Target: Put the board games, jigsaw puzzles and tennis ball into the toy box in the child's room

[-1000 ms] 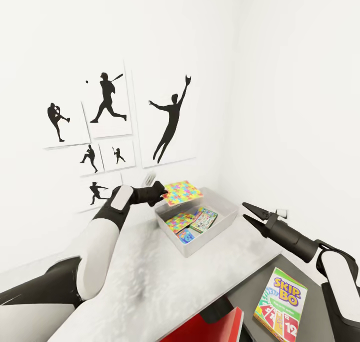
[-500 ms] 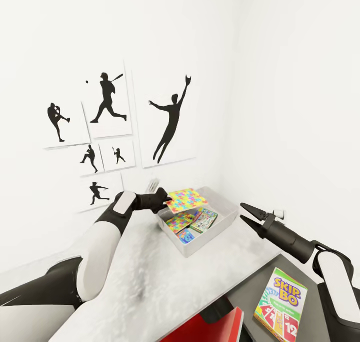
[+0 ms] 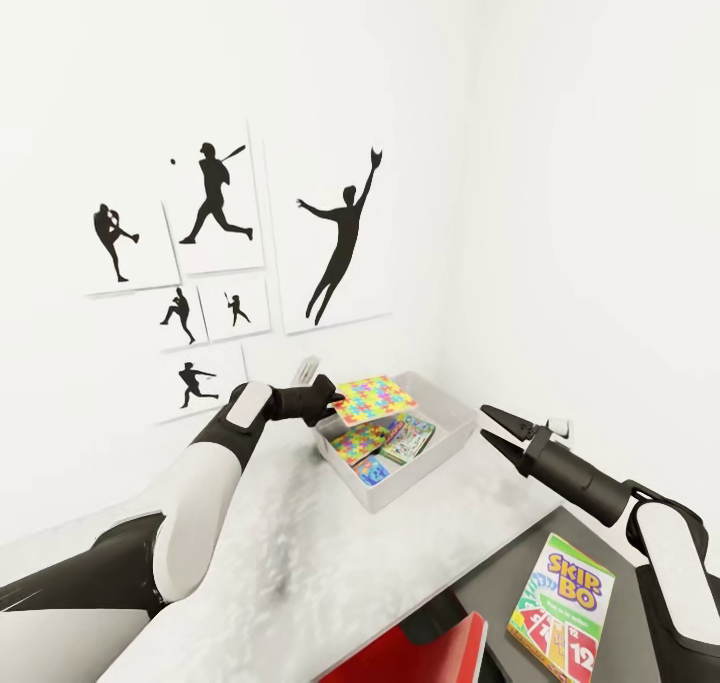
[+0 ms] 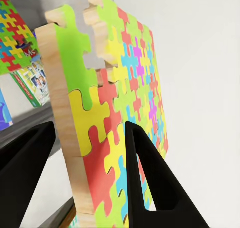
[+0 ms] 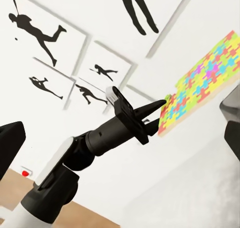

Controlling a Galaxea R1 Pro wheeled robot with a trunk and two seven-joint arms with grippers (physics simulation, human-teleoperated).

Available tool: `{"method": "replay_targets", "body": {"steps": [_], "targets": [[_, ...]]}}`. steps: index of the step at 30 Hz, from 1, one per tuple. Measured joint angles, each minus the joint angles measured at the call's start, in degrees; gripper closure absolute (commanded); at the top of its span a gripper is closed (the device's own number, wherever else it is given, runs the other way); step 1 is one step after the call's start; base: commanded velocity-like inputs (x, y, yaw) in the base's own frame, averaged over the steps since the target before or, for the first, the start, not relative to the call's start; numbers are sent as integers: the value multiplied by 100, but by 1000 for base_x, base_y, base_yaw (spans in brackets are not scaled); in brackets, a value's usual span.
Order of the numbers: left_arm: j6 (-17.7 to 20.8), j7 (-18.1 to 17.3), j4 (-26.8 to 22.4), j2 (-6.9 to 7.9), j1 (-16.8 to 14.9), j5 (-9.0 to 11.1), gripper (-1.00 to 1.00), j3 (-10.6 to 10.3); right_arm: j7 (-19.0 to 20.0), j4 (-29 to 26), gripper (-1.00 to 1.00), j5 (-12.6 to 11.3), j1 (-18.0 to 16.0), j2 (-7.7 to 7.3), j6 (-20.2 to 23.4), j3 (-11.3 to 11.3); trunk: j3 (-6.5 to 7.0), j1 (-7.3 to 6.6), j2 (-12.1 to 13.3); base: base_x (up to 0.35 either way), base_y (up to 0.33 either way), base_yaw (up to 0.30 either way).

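nearest you, the yellow-green "skip-bo" board game box [image 3: 561, 608] lies flat on the lower dark grey side unit [image 3: 500, 588], by the red-and-white chair [image 3: 425, 655] at the bottom edge. your right gripper [image 3: 492, 426] hangs over the right end of the pale mottled table [image 3: 300, 553] with its black fingers spread and nothing between them; it sits a touch lower and nearer the pale grey toy box [image 3: 440, 445] than a second ago.

your left gripper [image 3: 338, 395] is pinching the multicolour jigsaw puzzle box [image 3: 372, 397] by one edge, a finger on each face in the left wrist view [image 4: 107, 133]. since a second ago you have brought that puzzle down and a little to the right: it was clear above the tray, and now it hovers just over the tray's left rim, roughly level. over the last half second it has hardly moved.

inside the tray lie another puzzle-patterned box [image 3: 357, 441], a small blue box [image 3: 371, 470] and a green-pink box [image 3: 408, 438], crowded to the left and front. the right part of the tray floor is bare. the tray's far side stands near the white wall with its black baseball-player posters [image 3: 340, 233].
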Motion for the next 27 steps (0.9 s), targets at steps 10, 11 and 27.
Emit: {"method": "replay_targets", "body": {"steps": [10,11,27], "targets": [[1,-7,0,0,3,1,100,6,0,1,-100,-7,1,-8,32,3,-83,-1,6,0,0,0],[-1,-7,0,0,3,2,100,6,0,1,-100,-7,1,-11,32,1,-92,-1,6,0,0,0],[-46,26,1,0,-15,-13,100,26,0,-8,-100,-7,1,-38,43,-10,-243,-1,6,0,0,0]]}}
